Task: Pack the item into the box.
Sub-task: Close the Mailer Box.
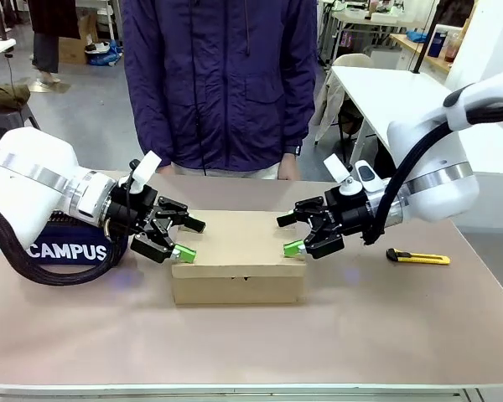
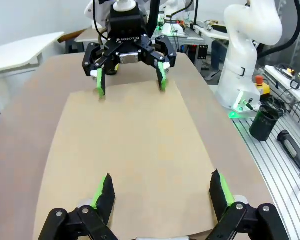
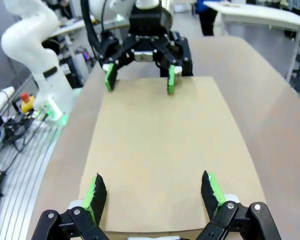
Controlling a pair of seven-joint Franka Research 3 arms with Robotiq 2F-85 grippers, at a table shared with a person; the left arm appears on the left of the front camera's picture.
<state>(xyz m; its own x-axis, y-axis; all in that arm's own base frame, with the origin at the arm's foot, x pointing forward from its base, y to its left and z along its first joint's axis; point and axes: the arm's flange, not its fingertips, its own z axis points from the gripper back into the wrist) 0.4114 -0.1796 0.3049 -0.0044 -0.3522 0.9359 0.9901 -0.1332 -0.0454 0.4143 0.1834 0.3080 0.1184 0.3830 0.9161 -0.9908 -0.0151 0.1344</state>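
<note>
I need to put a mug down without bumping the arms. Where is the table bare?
Free: the near strip in front of the box, and the right corner below the utility knife. Crowded: both box ends, where the left gripper and right gripper hover.

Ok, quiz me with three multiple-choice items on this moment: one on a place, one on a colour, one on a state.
1. Where is the slim yellow-and-black utility knife?
A. on the table by the right arm
B. on the box
C. in a hand

2. What colour are the finger pads?
A. red
B. green
C. blue

3. The shallow brown cardboard box is:
A. open
B. closed
C. tipped over

Answers: A, it lies on the table beyond the right hand; B, bright green pads on both; C is wrong, B: lid flat, left hand open at its end.
</note>
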